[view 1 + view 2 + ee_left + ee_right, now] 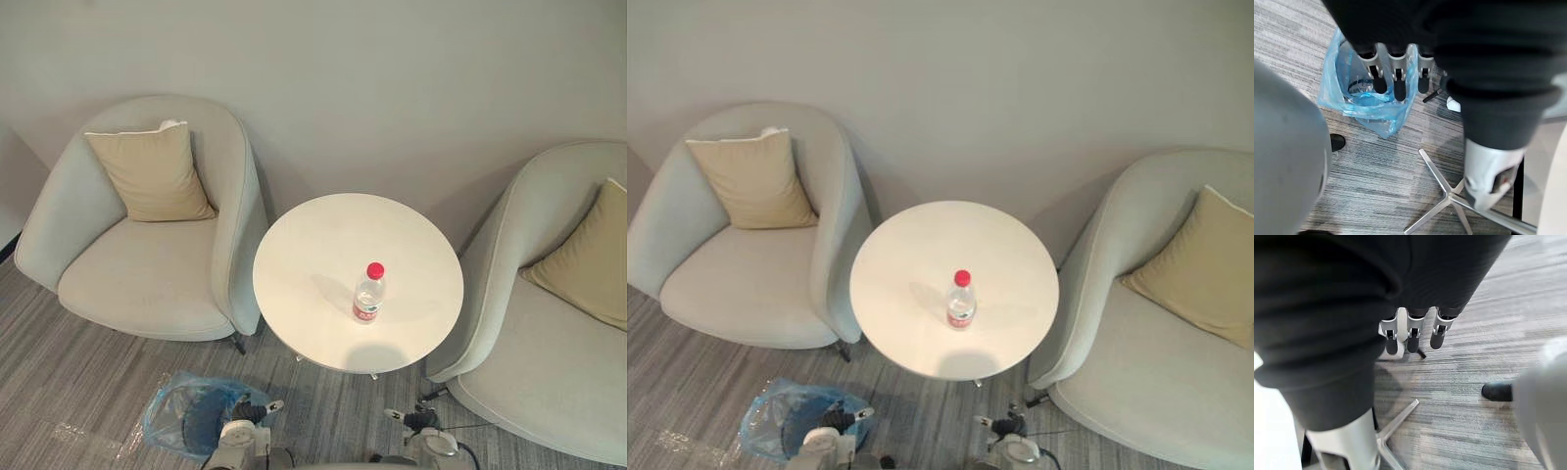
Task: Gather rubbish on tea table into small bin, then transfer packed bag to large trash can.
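Well, my left hand (1395,71) and right hand (1412,329) hang loose-fingered, empty; bottle (369,294) ahead of the right looks light, slick, crushable; I'd wrap its waist

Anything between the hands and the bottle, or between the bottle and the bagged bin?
Nothing visible. The bottle stands alone on the table; left hand and right hand hang open in front, the bin on the floor beside the table.
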You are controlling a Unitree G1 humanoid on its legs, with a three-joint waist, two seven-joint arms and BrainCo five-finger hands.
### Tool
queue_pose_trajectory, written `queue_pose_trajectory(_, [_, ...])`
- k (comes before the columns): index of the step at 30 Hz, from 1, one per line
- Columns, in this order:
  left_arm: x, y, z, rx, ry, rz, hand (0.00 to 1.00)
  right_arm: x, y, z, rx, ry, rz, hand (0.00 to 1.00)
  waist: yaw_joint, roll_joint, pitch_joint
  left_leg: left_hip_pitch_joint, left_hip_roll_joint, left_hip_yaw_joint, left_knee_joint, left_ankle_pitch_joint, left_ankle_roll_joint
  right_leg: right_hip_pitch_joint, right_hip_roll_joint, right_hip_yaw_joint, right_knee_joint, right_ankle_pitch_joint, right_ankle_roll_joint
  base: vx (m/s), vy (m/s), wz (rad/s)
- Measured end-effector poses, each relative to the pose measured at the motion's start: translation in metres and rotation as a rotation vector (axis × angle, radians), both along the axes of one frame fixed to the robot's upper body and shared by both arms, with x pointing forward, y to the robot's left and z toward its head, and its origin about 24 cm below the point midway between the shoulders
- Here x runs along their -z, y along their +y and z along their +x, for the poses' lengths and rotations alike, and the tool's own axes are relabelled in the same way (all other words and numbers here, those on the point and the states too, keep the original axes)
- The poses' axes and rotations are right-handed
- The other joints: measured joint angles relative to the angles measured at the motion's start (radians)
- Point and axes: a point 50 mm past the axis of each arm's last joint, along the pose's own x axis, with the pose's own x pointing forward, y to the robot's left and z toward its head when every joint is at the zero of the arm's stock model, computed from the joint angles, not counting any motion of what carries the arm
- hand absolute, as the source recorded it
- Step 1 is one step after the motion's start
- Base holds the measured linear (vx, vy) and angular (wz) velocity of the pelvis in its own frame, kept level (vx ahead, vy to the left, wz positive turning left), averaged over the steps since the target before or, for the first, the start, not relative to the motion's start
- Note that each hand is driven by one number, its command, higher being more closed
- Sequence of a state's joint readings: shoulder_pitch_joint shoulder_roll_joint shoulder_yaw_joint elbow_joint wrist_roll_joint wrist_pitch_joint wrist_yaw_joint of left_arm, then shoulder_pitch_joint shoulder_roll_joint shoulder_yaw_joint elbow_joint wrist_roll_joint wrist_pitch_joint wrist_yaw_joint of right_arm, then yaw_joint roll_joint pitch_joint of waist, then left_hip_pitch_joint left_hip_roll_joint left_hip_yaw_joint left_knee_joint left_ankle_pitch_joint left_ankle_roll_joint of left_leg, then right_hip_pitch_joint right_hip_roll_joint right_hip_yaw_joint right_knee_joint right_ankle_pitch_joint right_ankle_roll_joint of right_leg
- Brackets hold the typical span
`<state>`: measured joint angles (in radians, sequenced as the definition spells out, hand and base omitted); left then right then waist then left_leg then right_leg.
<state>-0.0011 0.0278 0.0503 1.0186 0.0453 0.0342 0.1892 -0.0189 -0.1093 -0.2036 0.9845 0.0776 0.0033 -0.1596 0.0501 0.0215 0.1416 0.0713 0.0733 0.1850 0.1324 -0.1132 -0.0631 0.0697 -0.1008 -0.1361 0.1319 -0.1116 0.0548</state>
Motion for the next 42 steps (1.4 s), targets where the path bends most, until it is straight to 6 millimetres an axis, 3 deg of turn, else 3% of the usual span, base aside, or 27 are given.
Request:
queue_pose_trajectory(3, [0.002,0.006,-0.006,0.035,0.026,0.031,0.0,-0.009,-0.016,0.014,-0.011,-0.03,-0.062,0.0,-0.001,-0.002,-0.007,0.005,0.0,-0.019,-0.041,0.022,-0.001,-0.002,0.009,0.009,-0.035,0.03,-0.002,-0.07,-0.01,-0.08])
queue_pose_trajectory(6, [0.002,0.007,-0.007,0.064,0.031,0.045,0.0,-0.027,-0.017,0.045,-0.085,-0.123,-0.102,0.0,-0.003,-0.005,-0.011,0.003,-0.004,-0.031,-0.067,0.046,-0.003,-0.007,0.01,0.011,-0.053,0.05,-0.002,-0.09,-0.003,0.01])
queue_pose_trajectory(7, [0.002,0.007,-0.007,0.066,0.027,0.045,0.0,-0.038,-0.016,0.055,-0.131,-0.184,-0.12,0.0,0.0,-0.004,-0.014,0.001,-0.004,-0.029,-0.071,0.048,-0.005,-0.02,0.011,0.018,-0.053,0.054,-0.002,-0.11,0.006,-0.07])
queue_pose_trajectory(8, [0.002,0.006,-0.007,0.073,0.026,0.043,0.0,-0.061,-0.011,0.065,-0.176,-0.33,-0.102,0.0,0.001,-0.001,-0.017,-0.001,-0.006,-0.029,-0.08,0.053,-0.005,-0.028,0.011,0.026,-0.056,0.057,0.0,-0.1,0.008,-0.11])
queue_pose_trajectory(11, [0.002,0.006,-0.01,0.092,0.024,0.021,0.0,-0.099,0.001,0.07,-0.328,-0.55,-0.191,0.0,-0.006,0.0,-0.023,-0.002,-0.009,-0.031,-0.086,0.055,-0.005,-0.034,0.013,0.038,-0.069,0.062,0.002,-0.05,0.007,-0.11])
queue_pose_trajectory(14, [0.001,0.004,-0.011,0.153,0.023,0.032,0.0,-0.088,-0.006,0.061,-0.349,-0.484,-0.24,0.0,-0.018,-0.001,-0.03,-0.003,-0.014,-0.041,-0.088,0.055,-0.005,-0.035,0.01,0.037,-0.072,0.062,0.004,0.0,0.0,0.0])
queue_pose_trajectory(17, [0.002,0.002,-0.012,0.17,0.024,0.018,0.0,-0.09,-0.01,0.06,-0.349,-0.48,-0.267,0.0,-0.021,0.002,-0.033,-0.014,-0.02,-0.068,-0.092,0.056,-0.004,-0.035,0.008,0.027,-0.085,0.066,0.008,0.02,0.003,0.11])
queue_pose_trajectory(27, [0.0,-0.002,-0.01,0.194,0.002,0.011,0.0,-0.11,-0.001,0.082,-0.423,-0.566,-0.333,0.0,-0.014,0.012,-0.041,-0.03,-0.024,-0.143,-0.094,0.061,0.001,0.0,0.01,-0.023,-0.105,0.066,0.007,0.05,-0.014,0.18])
queue_pose_trajectory(36, [0.001,-0.002,-0.011,0.192,0.004,0.012,0.0,-0.115,0.011,0.093,-0.457,-0.596,-0.331,0.0,-0.013,0.011,-0.039,-0.035,-0.029,-0.171,-0.121,0.084,0.001,-0.002,0.005,-0.05,-0.105,0.063,0.008,-0.02,-0.005,0.09])
queue_pose_trajectory(42, [0.0,-0.002,-0.009,0.192,-0.009,0.012,0.0,-0.122,0.022,0.111,-0.493,-0.632,-0.331,0.0,-0.008,0.013,-0.024,-0.039,-0.031,-0.198,-0.134,0.094,-0.003,-0.002,0.005,-0.075,-0.105,0.058,0.008,-0.02,-0.01,0.12])
